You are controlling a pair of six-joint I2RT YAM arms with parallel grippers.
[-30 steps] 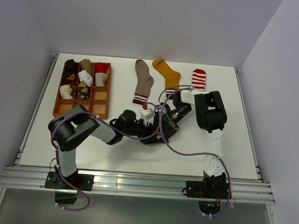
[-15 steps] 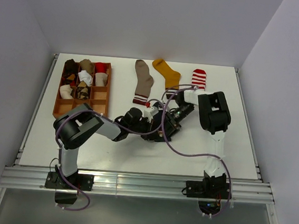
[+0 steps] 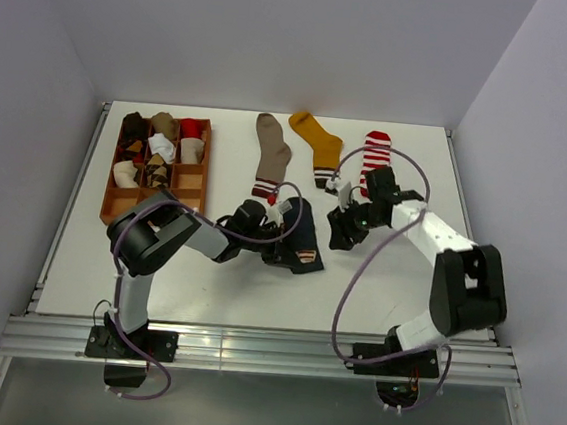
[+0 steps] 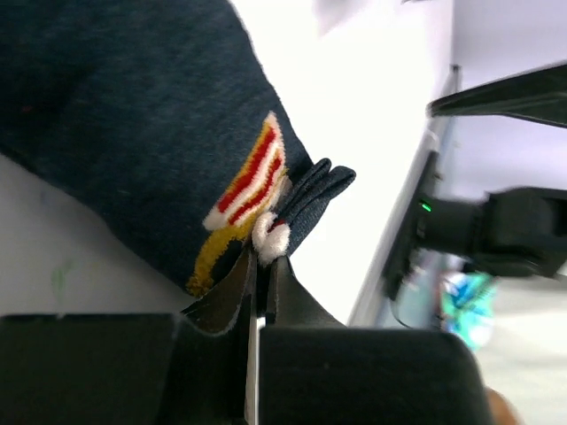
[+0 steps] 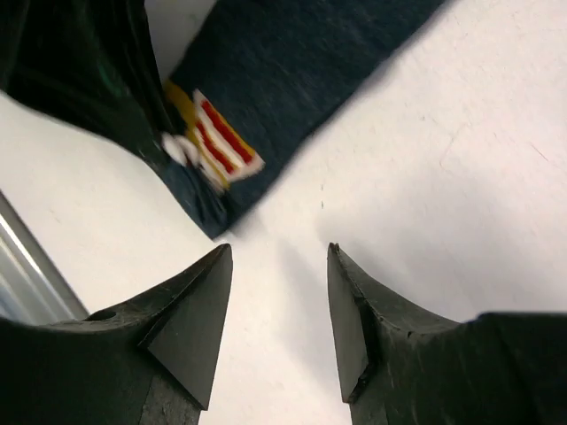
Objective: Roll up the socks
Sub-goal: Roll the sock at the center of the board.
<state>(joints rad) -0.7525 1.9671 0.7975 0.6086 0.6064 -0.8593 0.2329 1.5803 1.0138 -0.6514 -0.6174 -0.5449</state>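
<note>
A navy sock (image 3: 303, 232) with a red, yellow and white figure lies flat at mid-table. My left gripper (image 3: 282, 251) is shut on its edge beside the figure. In the left wrist view the jaws (image 4: 263, 266) pinch a fold of the navy sock (image 4: 133, 115) with a white tuft between them. My right gripper (image 3: 342, 234) stands open just right of the sock, with only bare table between its fingertips (image 5: 279, 257). The navy sock (image 5: 301, 80) lies ahead of them. A taupe sock (image 3: 270, 151), a mustard sock (image 3: 318, 138) and a red-white striped sock (image 3: 375, 151) lie flat at the back.
A wooden grid tray (image 3: 207, 175) at the back left holds several rolled socks; its near compartments are bare. The right arm's cable (image 3: 357, 280) loops over the table on the right. In the right wrist view, the left gripper's dark body (image 5: 80, 71) sits close by at the upper left.
My left gripper has shut on the navy sock's edge. My right gripper has opened, let go of the sock and drawn back to the right, its arm swinging outward.
</note>
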